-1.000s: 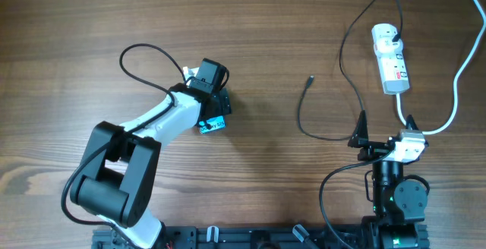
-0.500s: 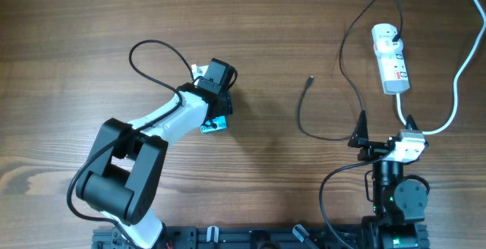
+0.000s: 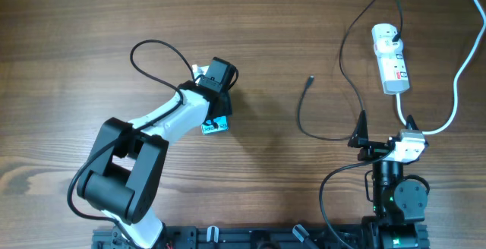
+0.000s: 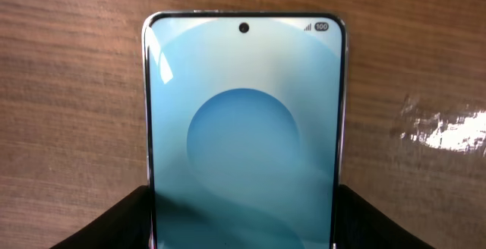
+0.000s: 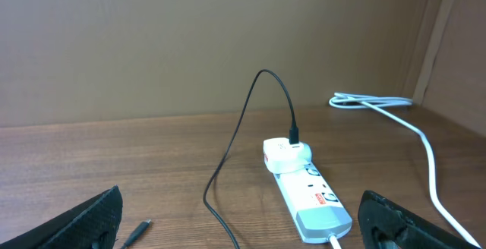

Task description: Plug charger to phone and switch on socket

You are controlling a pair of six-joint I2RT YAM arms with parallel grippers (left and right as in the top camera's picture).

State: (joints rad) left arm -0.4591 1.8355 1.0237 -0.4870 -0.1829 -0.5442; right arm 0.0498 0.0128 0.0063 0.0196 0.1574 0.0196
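Note:
The phone (image 4: 243, 120) fills the left wrist view with its cyan screen up, flat on the wood. My left gripper (image 4: 243, 203) has a finger against each long edge and is shut on it. From overhead the left gripper (image 3: 218, 89) covers most of the phone (image 3: 216, 126). The charger, a thin black cable (image 3: 343, 48), runs from the socket (image 3: 389, 59) in a loop to its loose connector (image 3: 310, 80). My right gripper (image 3: 383, 127) is open and empty near the front edge. Its wrist view shows the socket (image 5: 307, 196) and the connector (image 5: 137, 226) ahead.
A thick white lead (image 3: 456, 89) runs from the socket's near end round to the back right corner and shows in the right wrist view (image 5: 410, 127). A cardboard wall (image 5: 190, 36) stands behind the table. The right arm's own black cable (image 3: 334, 181) loops by its base.
My left arm shifted a little to the right with the phone, then nearly stopped. The right arm, cable and socket have not moved.

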